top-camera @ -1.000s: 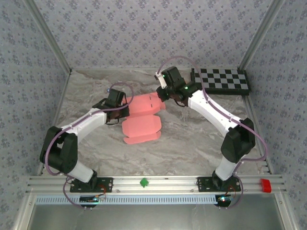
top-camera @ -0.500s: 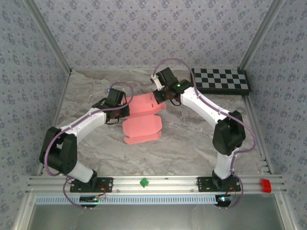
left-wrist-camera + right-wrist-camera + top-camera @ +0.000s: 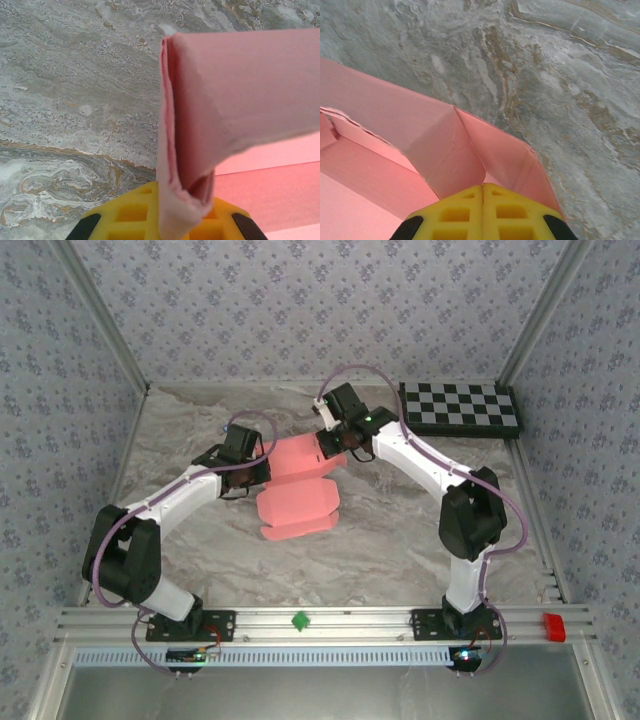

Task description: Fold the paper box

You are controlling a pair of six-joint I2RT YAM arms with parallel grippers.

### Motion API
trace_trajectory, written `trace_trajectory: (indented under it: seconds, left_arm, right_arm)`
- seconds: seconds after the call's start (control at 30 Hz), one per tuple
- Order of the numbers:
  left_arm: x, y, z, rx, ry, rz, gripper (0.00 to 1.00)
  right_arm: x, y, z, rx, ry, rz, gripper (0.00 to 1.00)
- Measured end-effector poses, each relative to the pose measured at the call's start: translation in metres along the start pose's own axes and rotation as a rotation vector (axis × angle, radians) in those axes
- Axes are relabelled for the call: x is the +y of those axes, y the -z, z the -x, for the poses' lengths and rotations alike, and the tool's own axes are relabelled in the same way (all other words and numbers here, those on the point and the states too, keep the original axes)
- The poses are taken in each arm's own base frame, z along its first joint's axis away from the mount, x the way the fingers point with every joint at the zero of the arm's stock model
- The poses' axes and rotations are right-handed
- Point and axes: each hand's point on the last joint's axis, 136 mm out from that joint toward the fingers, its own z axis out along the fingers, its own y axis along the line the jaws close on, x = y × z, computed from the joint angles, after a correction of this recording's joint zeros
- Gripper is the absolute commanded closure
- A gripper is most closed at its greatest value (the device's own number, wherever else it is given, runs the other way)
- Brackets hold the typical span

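Note:
The pink paper box lies partly folded in the middle of the marbled table, its front panel flat and its back part raised. My left gripper is at the box's left edge; in the left wrist view it is shut on a doubled pink side flap that stands upright. My right gripper is at the box's back right corner. In the right wrist view its yellow fingers are closed on the pink paper at the raised inner corner of the box.
A black-and-white checkerboard lies at the back right. Patterned walls close in the table on three sides. A small green marker and a red block sit on the front rail.
The right arm swung its elbow leftward and its wrist moved left and closer to the box's back right corner. The left arm and the box's front panel stayed put.

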Motion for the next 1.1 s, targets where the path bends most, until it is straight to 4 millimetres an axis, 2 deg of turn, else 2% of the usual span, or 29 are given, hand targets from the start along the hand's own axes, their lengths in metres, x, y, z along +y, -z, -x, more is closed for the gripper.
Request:
trace_trajectory:
  seconds: [0.33,0.7,0.9,1.1]
  left_arm:
    - [-0.003,0.000,-0.002,0.011,0.019,-0.019,1.00]
    - [-0.005,0.000,-0.002,0.014,0.031,-0.026,1.00]
    - [-0.005,0.000,-0.002,0.013,0.037,-0.026,1.00]
    - [-0.005,0.000,-0.002,0.013,0.037,-0.026,1.00]
  right_arm:
    - [0.017,-0.014,-0.007,-0.015,-0.066,0.119,0.99]
    - [0.026,-0.018,-0.003,-0.048,-0.141,0.231,1.00]
    - [0.022,-0.023,-0.010,-0.043,-0.185,0.257,1.00]
    - [0.011,-0.016,-0.010,-0.053,-0.175,0.172,1.00]
